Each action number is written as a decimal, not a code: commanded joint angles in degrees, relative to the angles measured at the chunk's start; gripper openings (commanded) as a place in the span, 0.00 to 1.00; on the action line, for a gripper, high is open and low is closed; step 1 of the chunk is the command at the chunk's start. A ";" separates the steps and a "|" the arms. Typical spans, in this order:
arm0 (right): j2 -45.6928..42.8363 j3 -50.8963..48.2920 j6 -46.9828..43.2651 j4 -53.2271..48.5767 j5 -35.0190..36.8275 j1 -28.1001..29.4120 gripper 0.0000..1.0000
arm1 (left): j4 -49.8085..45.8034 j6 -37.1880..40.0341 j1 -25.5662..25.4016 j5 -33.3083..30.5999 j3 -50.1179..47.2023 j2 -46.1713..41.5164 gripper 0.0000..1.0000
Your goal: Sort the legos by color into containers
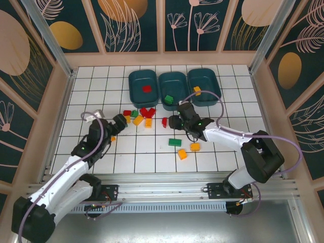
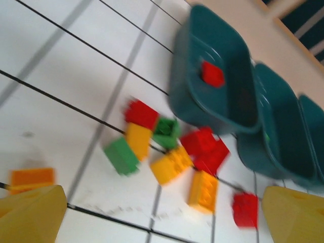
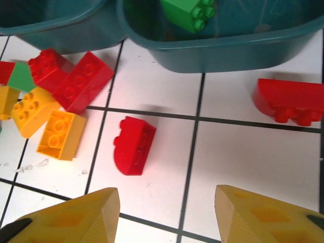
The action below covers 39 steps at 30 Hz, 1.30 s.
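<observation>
Entry: red round-ended plastic brick (image 3: 134, 145), lying loose on the white tiled table (image 3: 253, 167), just ahead of the right gripper (image 3: 165, 200) and slightly to its left. The long axis is pointed roughly away from the fingers, so the short width is presented to the jaws. The right gripper is held low, jaws parted, nothing between them. The leftmost dark teal shallow tub (image 1: 132, 83) is judged the destination. The left gripper (image 2: 164, 207), spread wide and empty, is farther off.
</observation>
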 commanded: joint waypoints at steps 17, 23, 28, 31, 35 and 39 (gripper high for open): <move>0.65 -2.41 -0.40 2.10 4.85 1.71 0.55 | 0.11 4.44 4.02 -0.36 -2.20 19.98 0.72; -0.91 -3.00 -0.87 1.17 5.78 1.40 0.54 | 1.45 5.71 4.02 1.16 -0.07 24.67 0.49; -3.91 -5.41 -0.16 3.37 1.08 -1.38 0.54 | 1.04 5.61 4.01 2.32 -0.40 20.90 0.28; -6.42 -7.79 1.76 5.69 -4.91 -5.31 0.52 | -0.73 5.73 3.94 3.31 -0.12 16.50 0.20; -10.94 -9.51 3.37 5.55 -5.13 -9.31 0.52 | -1.54 5.29 2.24 7.71 2.38 12.42 0.10; -14.37 -10.14 5.06 3.93 -0.78 -14.52 0.52 | 1.34 6.63 -7.44 8.98 12.10 21.07 0.05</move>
